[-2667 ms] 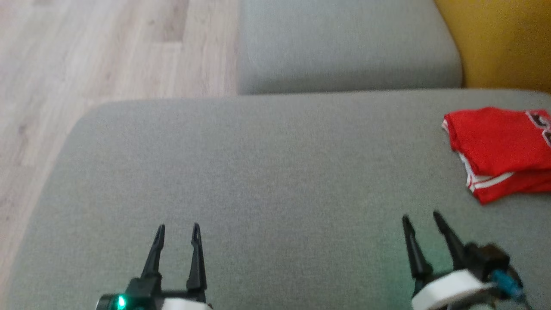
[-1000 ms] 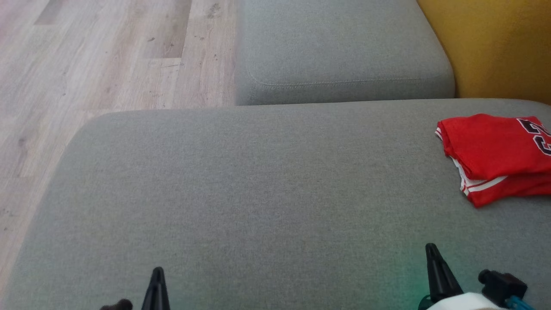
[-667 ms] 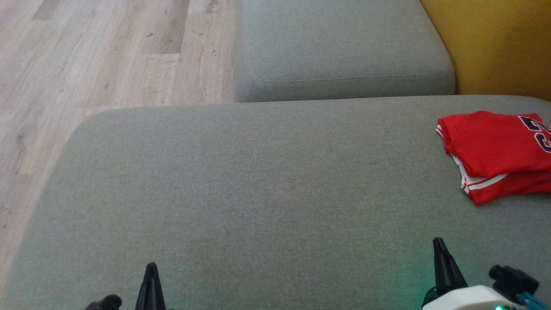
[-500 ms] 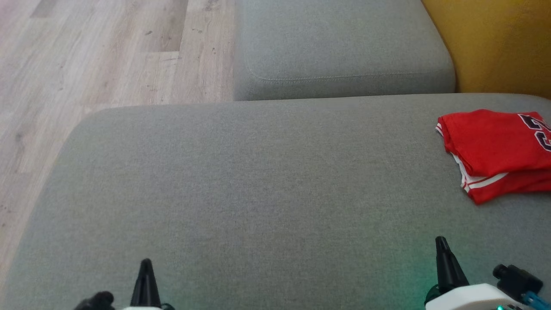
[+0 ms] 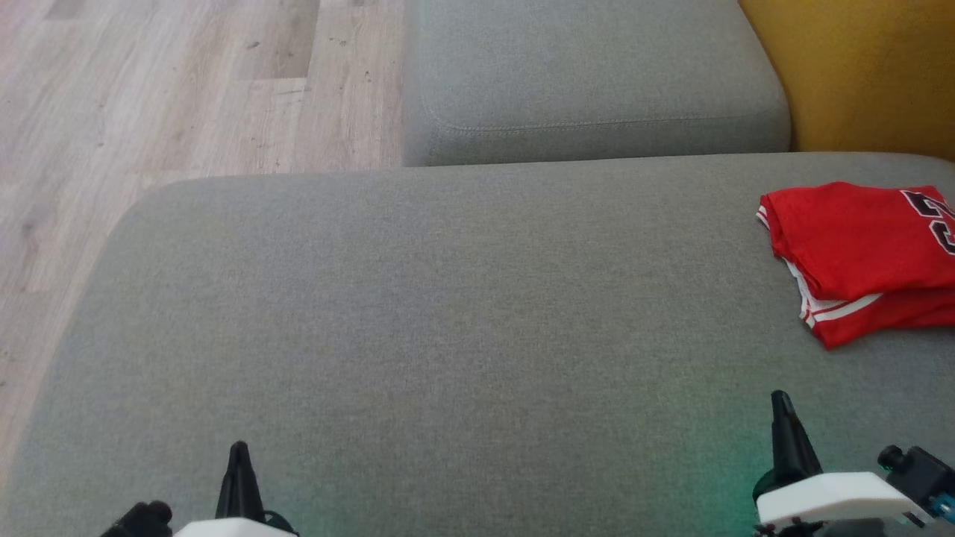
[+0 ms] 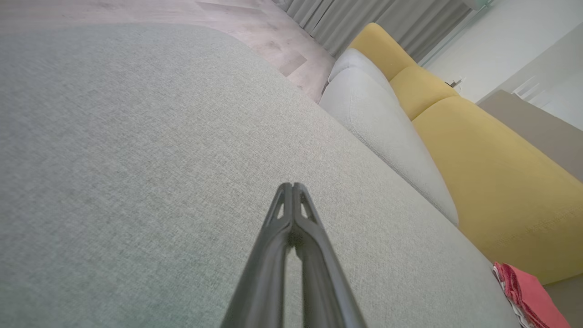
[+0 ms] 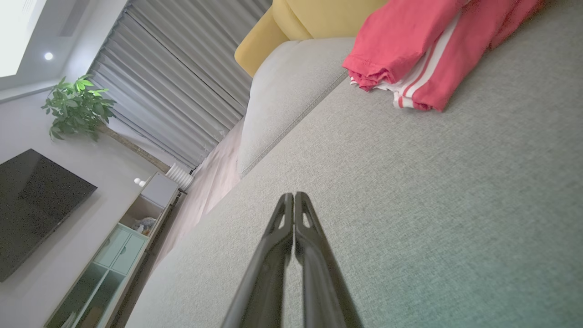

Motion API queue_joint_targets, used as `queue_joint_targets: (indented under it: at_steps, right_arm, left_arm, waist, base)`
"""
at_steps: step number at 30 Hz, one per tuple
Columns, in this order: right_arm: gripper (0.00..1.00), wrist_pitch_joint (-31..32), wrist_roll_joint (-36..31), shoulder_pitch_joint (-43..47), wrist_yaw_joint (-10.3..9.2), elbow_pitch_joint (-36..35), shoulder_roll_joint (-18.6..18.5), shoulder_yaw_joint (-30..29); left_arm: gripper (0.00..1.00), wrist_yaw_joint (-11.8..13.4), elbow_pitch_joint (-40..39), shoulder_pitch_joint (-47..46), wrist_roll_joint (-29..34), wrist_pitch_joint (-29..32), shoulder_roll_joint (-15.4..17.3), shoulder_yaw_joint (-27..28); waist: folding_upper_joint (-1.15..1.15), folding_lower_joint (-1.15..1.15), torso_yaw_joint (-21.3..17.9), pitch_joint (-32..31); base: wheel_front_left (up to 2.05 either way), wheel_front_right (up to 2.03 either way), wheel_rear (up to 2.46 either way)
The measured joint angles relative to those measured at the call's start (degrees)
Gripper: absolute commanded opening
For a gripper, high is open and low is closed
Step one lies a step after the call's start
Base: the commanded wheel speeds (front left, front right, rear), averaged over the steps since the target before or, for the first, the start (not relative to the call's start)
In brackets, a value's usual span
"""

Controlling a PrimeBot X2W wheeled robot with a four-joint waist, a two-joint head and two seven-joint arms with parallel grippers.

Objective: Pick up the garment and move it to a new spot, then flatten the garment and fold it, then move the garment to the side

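Garment [image 5: 858,250]: red, white trim, folded, lying on gray cushion [image 5: 448,313] at far right, near yellow backrest [image 5: 858,67]. Right gripper [image 5: 780,403]: low at lower right, fingers pressed together, empty, pointing forward over cushion, apart from garment. Left gripper [image 5: 239,451]: lower left, fingers likewise together, holding nothing, well apart from garment. Contact with cushion: cannot tell. Second cushion [image 5: 597,74] beyond; wood floor [image 5: 149,97] at left.
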Motion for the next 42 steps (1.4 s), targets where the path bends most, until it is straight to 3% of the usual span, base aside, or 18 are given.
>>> queue_joint_targets:
  at_steps: [42]
  right_arm:
    - [0.00,6.3,27.9,-4.7,-0.01,-1.1,0.0,-5.0]
  left_arm:
    - [0.00,-4.6,-1.0,-4.8,-27.8,6.7,-0.1,5.7]
  waist:
    - [0.00,-0.01,-0.5,2.9]
  base:
    - [0.00,0.00,0.00]
